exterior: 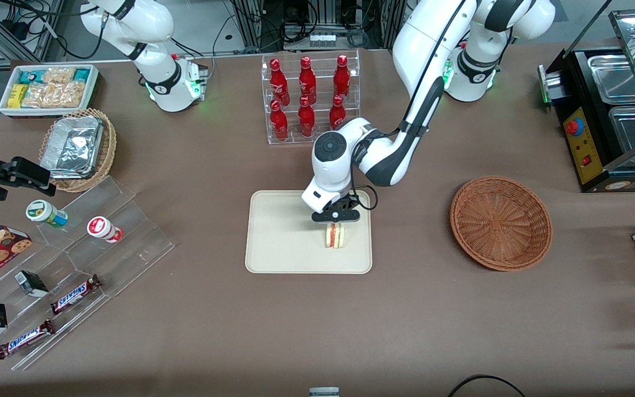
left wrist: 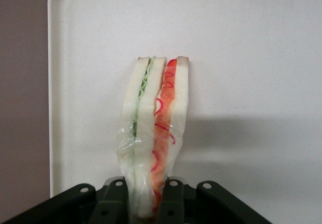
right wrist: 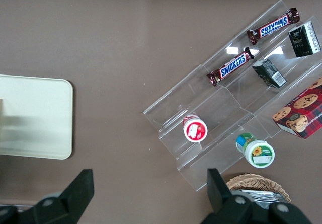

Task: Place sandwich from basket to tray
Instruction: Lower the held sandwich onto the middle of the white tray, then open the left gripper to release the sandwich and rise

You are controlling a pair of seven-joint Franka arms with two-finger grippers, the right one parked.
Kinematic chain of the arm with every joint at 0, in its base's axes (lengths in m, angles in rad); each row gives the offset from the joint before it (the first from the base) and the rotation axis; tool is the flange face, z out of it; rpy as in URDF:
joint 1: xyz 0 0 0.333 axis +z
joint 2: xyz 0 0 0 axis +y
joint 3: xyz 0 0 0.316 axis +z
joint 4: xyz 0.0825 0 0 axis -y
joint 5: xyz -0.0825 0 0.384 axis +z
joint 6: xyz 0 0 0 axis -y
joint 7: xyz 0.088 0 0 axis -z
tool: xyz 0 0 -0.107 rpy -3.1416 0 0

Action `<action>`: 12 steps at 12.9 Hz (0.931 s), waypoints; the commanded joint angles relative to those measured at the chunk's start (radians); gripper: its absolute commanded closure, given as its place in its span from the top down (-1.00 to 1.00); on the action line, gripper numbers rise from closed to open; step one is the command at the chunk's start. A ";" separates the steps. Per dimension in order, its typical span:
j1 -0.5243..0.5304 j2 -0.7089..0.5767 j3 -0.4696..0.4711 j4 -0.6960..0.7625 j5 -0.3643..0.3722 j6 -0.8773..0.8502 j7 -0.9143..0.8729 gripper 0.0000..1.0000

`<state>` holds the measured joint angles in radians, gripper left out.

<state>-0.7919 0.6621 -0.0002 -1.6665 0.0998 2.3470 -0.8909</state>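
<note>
A: Where is the sandwich (exterior: 335, 236)?

B: It stands on its edge on the tray (exterior: 279, 242), at the end nearer the basket (exterior: 500, 222), with its pink-red and green cut edge facing the front camera.

A: And the hand (exterior: 335, 216)?

B: The hand sits directly above it, low over the tray. In the left wrist view its fingers (left wrist: 113, 204) press against both bread faces, so it is clamped on the sandwich, whose clear wrap bunches between them.

A: The basket?

B: It lies on the brown surface (exterior: 405, 320), well apart from the tray, toward the working arm's end. Nothing shows inside it.

A: Anything nearby?

B: A clear rack of red bottles (exterior: 307, 96) stands farther from the front camera than the tray.
</note>
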 commanded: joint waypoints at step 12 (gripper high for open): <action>0.103 -0.396 0.046 0.105 0.005 -0.495 -0.020 1.00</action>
<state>-0.7223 0.3371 0.0528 -1.5372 0.0997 1.9076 -0.9167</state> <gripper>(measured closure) 0.000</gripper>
